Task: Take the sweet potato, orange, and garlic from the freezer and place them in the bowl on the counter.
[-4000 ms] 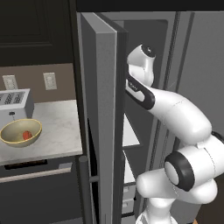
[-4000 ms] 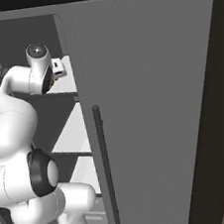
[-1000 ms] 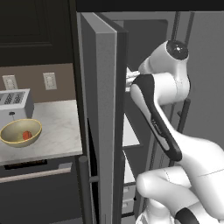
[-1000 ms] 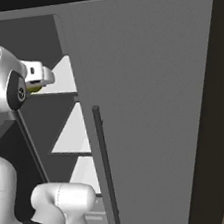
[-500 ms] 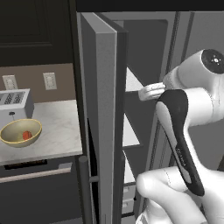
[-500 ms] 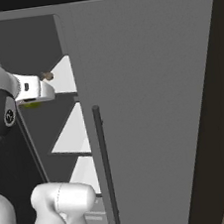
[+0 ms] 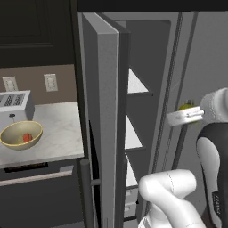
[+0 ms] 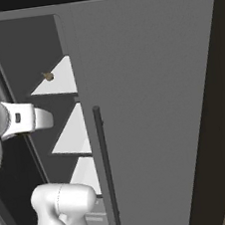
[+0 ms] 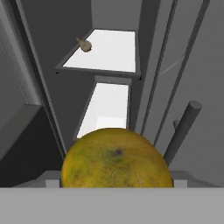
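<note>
Dark cabinets and a brown wall with two outlets back the marbled worktop [image 7: 53, 133] at nine o'clock in the left base view. On it sits the bowl [image 7: 20, 134], pale yellow, with the sweet potato [image 7: 27, 137] lying inside as a small red lump. Just behind the bowl, at its eleven o'clock, stands the toaster [image 7: 15, 106].

Right of the worktop rises the freezer [image 7: 142, 62], its long door [image 7: 103, 124] swung out edge-on toward me. White shelves [image 7: 136, 84] step down inside it, one above another.

At three o'clock in that same view the claw [image 7: 186, 112] reaches out sideways in front of the grey fridge face, clear of the freezer shelves. A bit of yellow-green peeks over it: the orange [image 7: 185, 107]. From the hand view the orange [image 9: 117, 158] bulks large at six o'clock, mottled yellow-olive with a dark spot on top, seated between the claw's two sides, so the claw is clamped on the orange with its jaws set wide around it.

Beyond the fruit, the hand view looks into the freezer, where the top shelf [image 9: 109, 54] carries a small tan lump with a stalk [image 9: 85, 45] at eleven o'clock; it is too small to name surely. The same lump [image 8: 48, 76] shows in the right base view, near the shelf's left edge, well apart from the claw. In that view the closed fridge door [image 8: 154, 109] with its dark handle [image 8: 106, 165] takes the middle.
</note>
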Available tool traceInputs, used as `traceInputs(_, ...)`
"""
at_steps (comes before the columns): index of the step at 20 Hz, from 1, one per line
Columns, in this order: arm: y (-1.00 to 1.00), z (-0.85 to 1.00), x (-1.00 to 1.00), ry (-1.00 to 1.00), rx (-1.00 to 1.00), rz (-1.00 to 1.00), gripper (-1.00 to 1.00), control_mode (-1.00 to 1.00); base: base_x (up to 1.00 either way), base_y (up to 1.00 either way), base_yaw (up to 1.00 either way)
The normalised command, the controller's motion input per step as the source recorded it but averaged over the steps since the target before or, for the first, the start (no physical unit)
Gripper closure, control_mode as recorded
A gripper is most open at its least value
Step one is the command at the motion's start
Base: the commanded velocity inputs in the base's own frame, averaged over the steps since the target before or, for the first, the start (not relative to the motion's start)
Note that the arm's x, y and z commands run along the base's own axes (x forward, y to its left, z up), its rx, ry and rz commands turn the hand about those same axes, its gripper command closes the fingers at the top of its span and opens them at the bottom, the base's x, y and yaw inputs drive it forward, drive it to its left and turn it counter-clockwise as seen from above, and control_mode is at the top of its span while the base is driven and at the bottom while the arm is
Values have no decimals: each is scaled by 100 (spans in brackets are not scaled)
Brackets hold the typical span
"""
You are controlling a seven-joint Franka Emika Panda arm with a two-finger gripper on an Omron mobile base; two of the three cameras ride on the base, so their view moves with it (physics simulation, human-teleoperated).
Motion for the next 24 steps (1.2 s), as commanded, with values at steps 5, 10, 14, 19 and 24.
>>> traceInputs(5, -19, 3, -45, 0, 0, -6, 100, -100, 0, 0, 0)
traceInputs(10, -28, 4, -18, 2, 0, -8, 100, -100, 0, 0, 0)
traceInputs(14, 0, 0, -5, 2, 0, -7, 100, -100, 0, 0, 0)
traceInputs(19, 3, 1, -1, 5, 0, -1, 100, -100, 0, 0, 0)
traceInputs(24, 0, 0, 0, 7, 0, 0, 100, -100, 0, 0, 0)
